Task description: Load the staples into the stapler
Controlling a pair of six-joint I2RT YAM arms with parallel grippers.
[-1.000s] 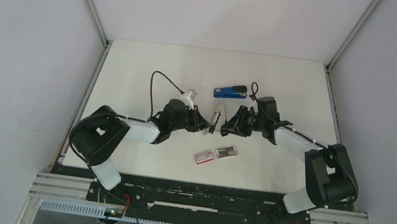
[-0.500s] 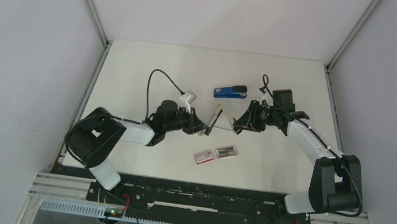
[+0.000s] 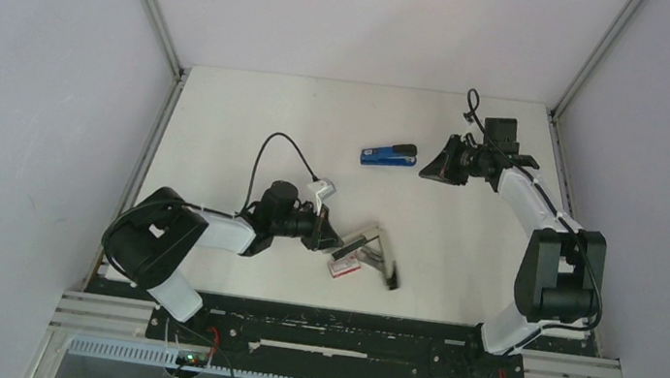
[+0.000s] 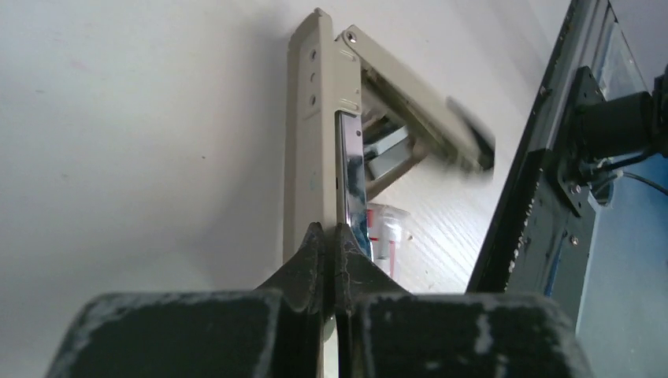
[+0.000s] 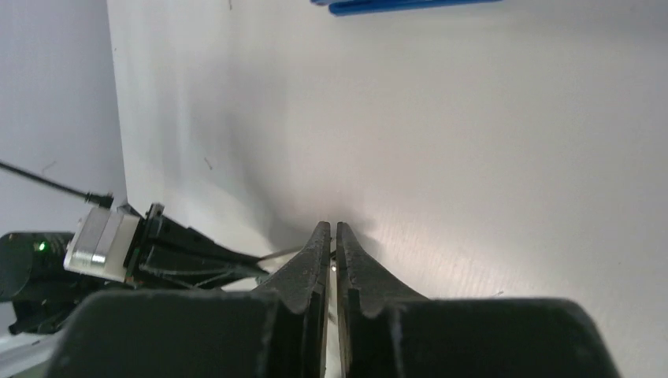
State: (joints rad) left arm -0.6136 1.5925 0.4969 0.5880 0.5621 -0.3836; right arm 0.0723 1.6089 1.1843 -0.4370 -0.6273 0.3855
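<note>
Withdrawn, right fingers (image 5: 315,260) closed, apparently empty; left fingers (image 4: 311,260) pinch beige stapler (image 4: 303,142).

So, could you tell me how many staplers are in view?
2. A blue stapler lies toward the far side; an opened beige stapler is near the front, held in the left gripper.

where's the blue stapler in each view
top external: the blue stapler lies right of centre, toward the far side.
left wrist: not in it.
right wrist: only a blue sliver at the top edge.
shared landmark: the white table, which shows in all three views.
</note>
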